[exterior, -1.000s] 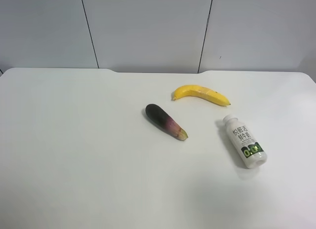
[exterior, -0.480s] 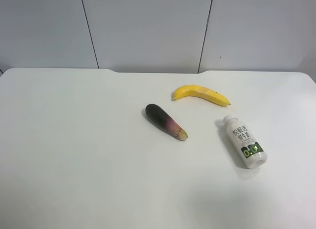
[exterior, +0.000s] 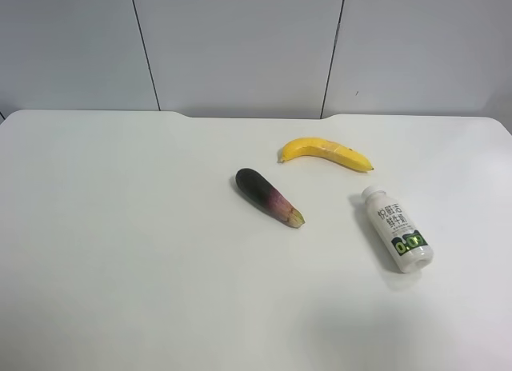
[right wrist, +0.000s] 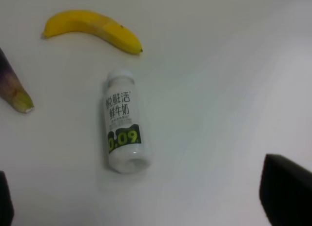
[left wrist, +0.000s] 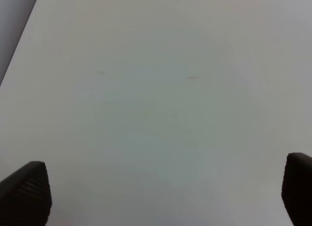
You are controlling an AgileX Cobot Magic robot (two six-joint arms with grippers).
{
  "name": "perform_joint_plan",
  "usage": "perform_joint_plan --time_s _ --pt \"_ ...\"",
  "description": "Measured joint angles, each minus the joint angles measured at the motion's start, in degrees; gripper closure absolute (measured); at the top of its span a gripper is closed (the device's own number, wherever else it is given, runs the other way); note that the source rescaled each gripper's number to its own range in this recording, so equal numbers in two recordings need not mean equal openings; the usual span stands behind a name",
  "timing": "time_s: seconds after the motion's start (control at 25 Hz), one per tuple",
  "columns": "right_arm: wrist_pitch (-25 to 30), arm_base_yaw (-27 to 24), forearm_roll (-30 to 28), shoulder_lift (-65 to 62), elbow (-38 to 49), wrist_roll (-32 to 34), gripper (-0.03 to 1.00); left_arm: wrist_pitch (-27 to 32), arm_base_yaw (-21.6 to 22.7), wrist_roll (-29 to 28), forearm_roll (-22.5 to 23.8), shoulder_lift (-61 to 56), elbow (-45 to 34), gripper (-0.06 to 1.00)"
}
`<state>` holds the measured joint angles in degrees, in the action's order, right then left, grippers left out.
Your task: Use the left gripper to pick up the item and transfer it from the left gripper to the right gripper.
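Note:
The item, a small white bottle with a white cap and a green-and-black label, lies on its side on the white table, right of centre in the exterior high view. It also shows in the right wrist view, cap end pointing toward the banana. No arm shows in the exterior high view. My right gripper is open, its fingertips at the frame's corners, with the bottle lying between and beyond them. My left gripper is open over bare table, fingertips wide apart. The bottle is out of the left wrist view.
A yellow banana lies just behind the bottle, also in the right wrist view. A dark purple eggplant lies at the table's centre; its stem end shows in the right wrist view. A grey panelled wall stands behind the table.

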<state>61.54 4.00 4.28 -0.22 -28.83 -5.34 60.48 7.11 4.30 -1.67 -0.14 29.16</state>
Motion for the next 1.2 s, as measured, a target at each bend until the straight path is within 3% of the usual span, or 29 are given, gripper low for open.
perform_joint_plan --time_s 1.2 --pt "0.0 0.0 0.0 0.0 0.0 0.0 -0.03 0.0 0.0 0.0 0.0 0.0 0.0 0.09"
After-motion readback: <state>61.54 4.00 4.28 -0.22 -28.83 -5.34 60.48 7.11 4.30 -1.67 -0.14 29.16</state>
